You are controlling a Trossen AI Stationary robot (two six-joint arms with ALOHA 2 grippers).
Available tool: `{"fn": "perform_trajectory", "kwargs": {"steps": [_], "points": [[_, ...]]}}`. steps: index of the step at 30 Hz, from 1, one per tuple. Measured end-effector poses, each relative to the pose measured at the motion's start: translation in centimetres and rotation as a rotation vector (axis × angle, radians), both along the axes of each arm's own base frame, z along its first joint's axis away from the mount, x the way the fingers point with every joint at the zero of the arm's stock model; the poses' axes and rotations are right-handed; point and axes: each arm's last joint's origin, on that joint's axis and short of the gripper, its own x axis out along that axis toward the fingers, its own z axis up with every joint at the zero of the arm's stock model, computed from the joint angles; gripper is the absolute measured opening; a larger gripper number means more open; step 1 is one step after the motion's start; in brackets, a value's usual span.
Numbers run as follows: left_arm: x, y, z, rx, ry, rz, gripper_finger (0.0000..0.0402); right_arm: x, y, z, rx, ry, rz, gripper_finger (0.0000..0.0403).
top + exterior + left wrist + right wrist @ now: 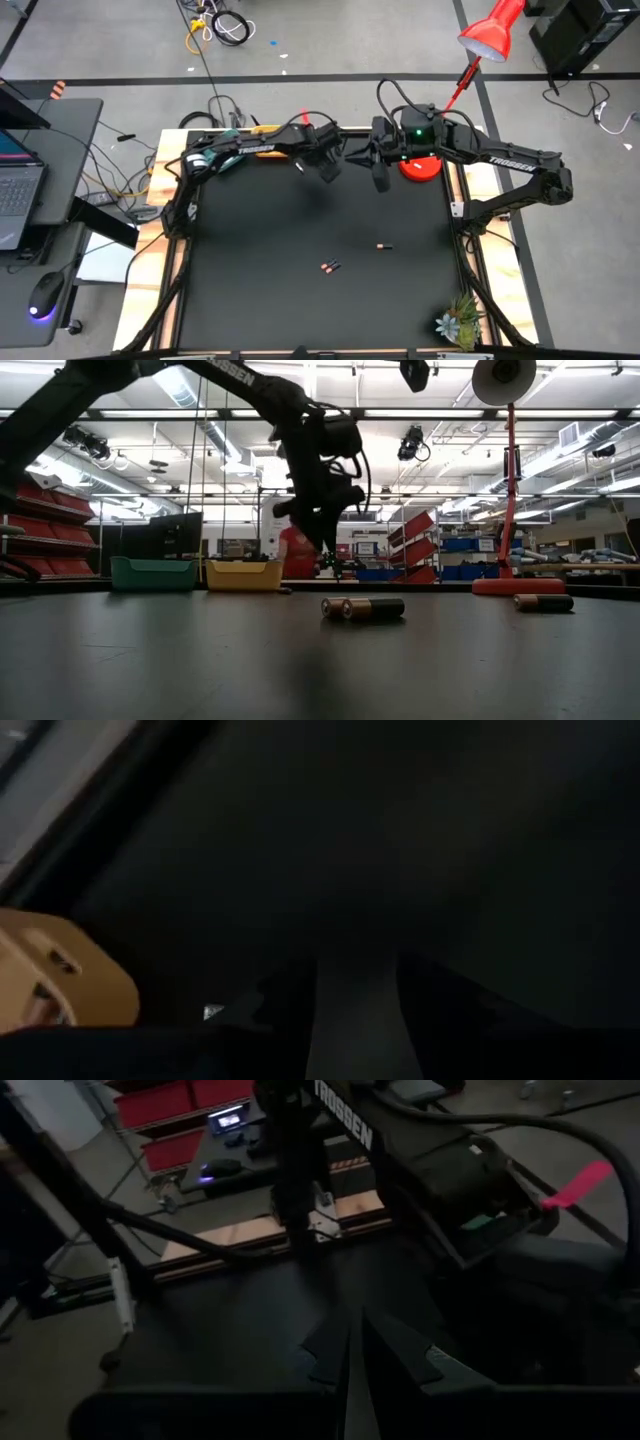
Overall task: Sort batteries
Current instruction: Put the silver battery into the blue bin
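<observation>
Two dark batteries with copper ends [330, 266] [362, 608] lie side by side on the black table, and a third one [382, 245] [543, 602] lies to their right. My left gripper [328, 170] [322, 545] hangs over the far middle of the table, slanting down, open and holding nothing. My right gripper [381, 180] [352, 1330] waits raised beside it, shut and holding nothing. A teal bowl [152, 573] and a yellow bowl [243, 574] [60, 980] stand at the far left edge. My left gripper has nothing between its two fingers [290, 1010]; only the dark table shows in the gap. The fingers slant down from above. No battery is lifted clear of the table.
A red lamp base [420, 168] [505, 586] stands at the far right of the table, with its red lamp head [487, 35] beyond the edge. A small plant [458, 322] sits at the near right corner. A desk with a laptop [20, 190] stands left of the table.
</observation>
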Motion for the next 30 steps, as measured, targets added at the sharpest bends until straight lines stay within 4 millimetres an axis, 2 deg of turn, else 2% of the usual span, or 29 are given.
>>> {"fn": "perform_trajectory", "kwargs": {"steps": [4,11,16,19,23,25,30], "points": [[0.0,-1.4,0.0,0.033,-0.055,0.114,0.0147,0.0,0.1,0.0,0.001,-0.004,0.043,0.0041],[-0.4,-5.8,-2.4,-0.014,-0.079,0.224,0.0147,-0.3,0.2,-0.5,-0.011,0.05,0.087,0.0041],[-1.4,-9.6,-1.5,0.047,-0.144,0.306,0.0147,-0.6,-0.1,-0.9,-0.026,0.097,0.087,0.0041],[-3.3,-11.2,-0.9,0.064,-0.174,0.359,0.0142,-0.6,-0.4,-0.8,-0.044,0.085,0.09,0.0041],[-6.9,-12.6,-0.1,0.07,-0.216,0.438,0.0122,-0.2,-0.7,-0.8,-0.067,0.06,0.111,0.0041],[-9.0,-13.1,0.3,0.059,-0.251,0.455,0.0111,0.6,-1.0,-1.1,-0.064,0.05,0.122,0.0041],[-13.7,-13.4,0.9,-0.014,-0.316,0.571,0.0102,4.4,-2.0,-4.3,0.012,0.098,0.145,0.0041]]}}
